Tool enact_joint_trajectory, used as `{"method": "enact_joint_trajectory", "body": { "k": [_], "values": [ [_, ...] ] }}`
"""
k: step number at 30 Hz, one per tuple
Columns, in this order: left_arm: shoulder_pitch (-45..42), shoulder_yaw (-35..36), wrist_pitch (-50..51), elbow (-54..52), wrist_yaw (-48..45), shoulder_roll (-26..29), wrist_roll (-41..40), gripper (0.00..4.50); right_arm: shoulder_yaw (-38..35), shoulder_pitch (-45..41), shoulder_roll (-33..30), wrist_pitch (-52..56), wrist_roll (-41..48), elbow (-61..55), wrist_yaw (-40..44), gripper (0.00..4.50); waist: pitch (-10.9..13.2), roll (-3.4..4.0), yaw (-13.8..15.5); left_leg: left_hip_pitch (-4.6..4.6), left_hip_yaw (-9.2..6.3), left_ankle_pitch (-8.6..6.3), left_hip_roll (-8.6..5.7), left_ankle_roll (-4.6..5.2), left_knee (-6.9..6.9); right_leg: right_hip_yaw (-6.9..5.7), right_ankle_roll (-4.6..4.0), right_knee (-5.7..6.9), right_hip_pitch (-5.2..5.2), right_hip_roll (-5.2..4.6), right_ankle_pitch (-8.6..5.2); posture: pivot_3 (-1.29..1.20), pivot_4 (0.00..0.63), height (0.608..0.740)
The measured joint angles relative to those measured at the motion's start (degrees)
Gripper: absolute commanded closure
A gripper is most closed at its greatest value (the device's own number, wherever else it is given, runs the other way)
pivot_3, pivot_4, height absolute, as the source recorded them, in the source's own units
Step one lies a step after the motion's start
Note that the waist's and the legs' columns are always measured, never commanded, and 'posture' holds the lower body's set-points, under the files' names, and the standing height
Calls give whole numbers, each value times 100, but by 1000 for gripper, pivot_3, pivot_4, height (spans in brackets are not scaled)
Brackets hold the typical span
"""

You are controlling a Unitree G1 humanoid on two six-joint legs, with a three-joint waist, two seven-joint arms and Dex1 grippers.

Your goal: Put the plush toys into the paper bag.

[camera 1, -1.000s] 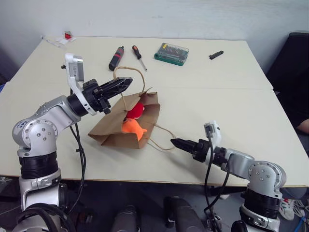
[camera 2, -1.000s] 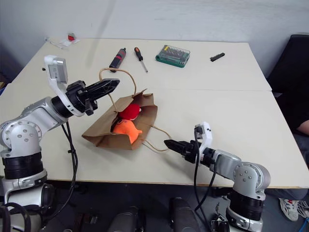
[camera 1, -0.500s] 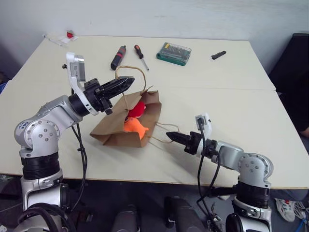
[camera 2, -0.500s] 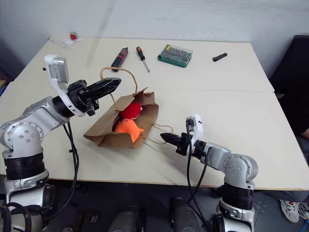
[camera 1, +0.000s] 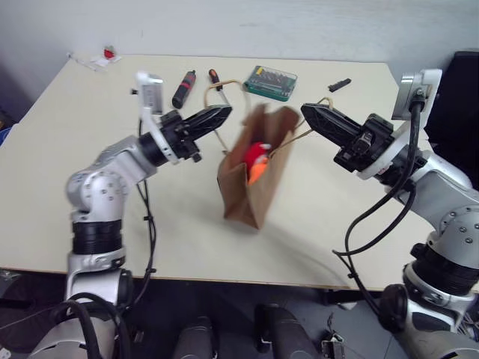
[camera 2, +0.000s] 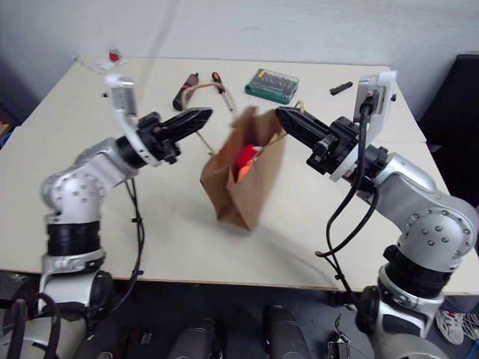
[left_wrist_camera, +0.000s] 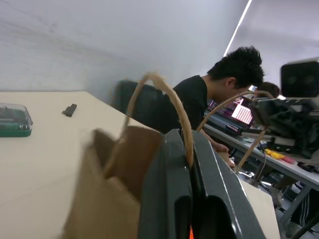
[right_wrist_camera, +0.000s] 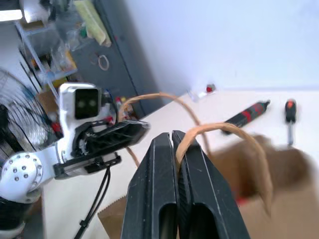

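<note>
Pale table (camera 1: pixel 90 224) now carries an upright paper bag (camera 1: pixel 251 176), no longer flat: the left hand (camera 1: pixel 221 116) and right hand (camera 1: pixel 310 114) each clench a handle, bag hanging between them, plush toys (camera 1: pixel 257 158) inside. Task looks essentially done.

Paper bag (camera 1: pixel 251 179) upright mid-counter (camera 1: pixel 90 202), between two pincers; left pincer (camera 1: pixel 222 114) at its left handle (camera 1: pixel 221 88), right pincer (camera 1: pixel 308 114) at its right handle (camera 1: pixel 318 105). Plush toys (camera 1: pixel 257 158) inside bag mouth. Behind bag on counter: two screwdrivers (camera 1: pixel 182 88) left, bit case (camera 1: pixel 272 81) centre, small bit (camera 1: pixel 338 84) right. Wrapper (camera 1: pixel 103 57) at far left corner
</note>
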Motion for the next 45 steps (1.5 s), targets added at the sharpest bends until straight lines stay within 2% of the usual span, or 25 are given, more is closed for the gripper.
{"method": "enact_joint_trajectory", "body": {
  "k": [3, 7, 8, 10, 13, 15, 17, 21, 22, 28, 31, 32, 34, 36, 39, 45],
  "values": [
    [-254, -43, -315, 574, 14, -343, 251, 4500, 497, 37, -10, -364, -472, -4, -1, 4445, 0, -1, -11, 0, 4, 0, 0, 1, 4, 4, 5, 1, 0, 0, 3, 0, 150, 740],
    [-289, -178, -425, 599, -174, -445, 380, 4500, 1186, 269, -194, -957, -1602, 217, -84, 4445, 0, -1, -20, 2, 6, 1, 2, 1, 2, 7, 5, 2, -1, 2, 3, 0, 150, 740],
    [-286, -170, -411, 598, -264, -374, 378, 4080, 1239, 339, -182, -1079, -1805, 299, -104, 4299, 0, 0, -23, 1, 8, 1, 2, 0, 2, 9, 5, 4, -4, 2, 3, 0, 150, 740],
    [-282, -103, -335, 597, -359, -202, 367, 3617, 1188, 344, -155, -1224, -1897, 338, -122, 3860, 1, 2, -29, 3, 10, 1, 3, 0, 2, 11, 5, 8, -5, 2, 3, 0, 150, 740],
    [-249, 101, -160, 556, -459, -5, 288, 2555, 1112, 369, -173, -1274, -1822, 286, -75, 2739, 1, 2, -10, 1, 7, 1, 5, -1, 3, 7, 5, 6, -5, 2, 3, 0, 150, 740],
    [-207, 126, -70, 477, -510, 55, 210, 2056, 1064, 444, -229, -1250, -1745, 212, -50, 2177, 1, 2, -8, 1, 6, 1, 5, 0, 2, 7, 5, 5, -4, 1, 3, 0, 150, 740],
    [36, 129, 188, 6, -627, 371, 89, 1553, 882, 679, -590, -1053, -1464, 5, 122, 1600, 1, 2, 2, -3, 3, -1, 5, 2, -2, 5, 5, -3, -4, -2, 3, 0, 150, 740],
    [379, 258, 508, -472, -816, 913, -73, 232, 366, 1104, -1221, -720, -710, -416, 444, 114, 1, 2, 0, 2, 2, -1, 5, 4, -4, 5, 5, -6, 1, -3, 3, 0, 150, 740],
    [487, 271, 558, -613, -865, 1025, -94, 37, 233, 1242, -1396, -668, -515, -539, 551, 3, 1, 2, 0, 3, 2, -2, 5, 4, -3, 5, 5, -16, 3, -3, 3, 0, 150, 740],
    [1557, 134, 516, -1400, -1252, 1763, 97, 37, -469, 2626, -2464, -452, -242, -823, 1169, 3, 1, 1, 2, 15, 2, -2, 5, 4, -12, 9, 5, -38, 13, -4, 3, 0, 150, 740],
    [1857, -257, 331, -1484, -1342, 1661, 364, 37, -359, 2995, -2510, -506, -346, -819, 1323, 3, 2, -1, 7, 13, 2, 0, 3, 8, 2, 12, 8, -33, 15, -5, 5, 0, 150, 740],
    [1857, -355, 244, -1498, -1360, 1609, 429, 8, -246, 3005, -2499, -595, -447, -842, 1336, 177, 1, -2, 5, 14, 2, 0, 1, 10, 3, 13, 9, -33, 16, -6, 6, 0, 150, 740],
    [1876, -646, -230, -1498, -1370, 1527, 880, 0, 257, 2981, -2332, -868, -849, -850, 1338, 579, -2, -7, -11, 21, 4, -1, 1, 10, 0, 15, 9, -33, 19, -3, 6, 0, 150, 740],
    [1964, -952, -734, -1457, -1341, 1353, 1332, 0, 1004, 2874, -1899, -1152, -1349, -719, 1257, 1217, -2, -7, -28, 21, 8, 0, 1, 8, -4, 20, 8, -31, 15, 0, 6, 0, 150, 740],
    [2034, -1062, -928, -1304, -1294, 1035, 1432, 0, 2259, 2524, -1271, -1679, -2403, -122, 1082, 2288, -1, -5, -15, 8, 9, 2, 1, 6, 3, 19, 8, -24, 0, 1, 6, 0, 150, 740],
    [2150, -1125, -1015, -1326, -1496, 1058, 1492, 0, 2829, 1918, -574, -2145, -3271, 402, 897, 4269, 0, -4, -5, 7, 6, 0, 2, 8, 4, 13, 8, -28, 2, -3, 6, 0, 150, 740]
  ]
}}
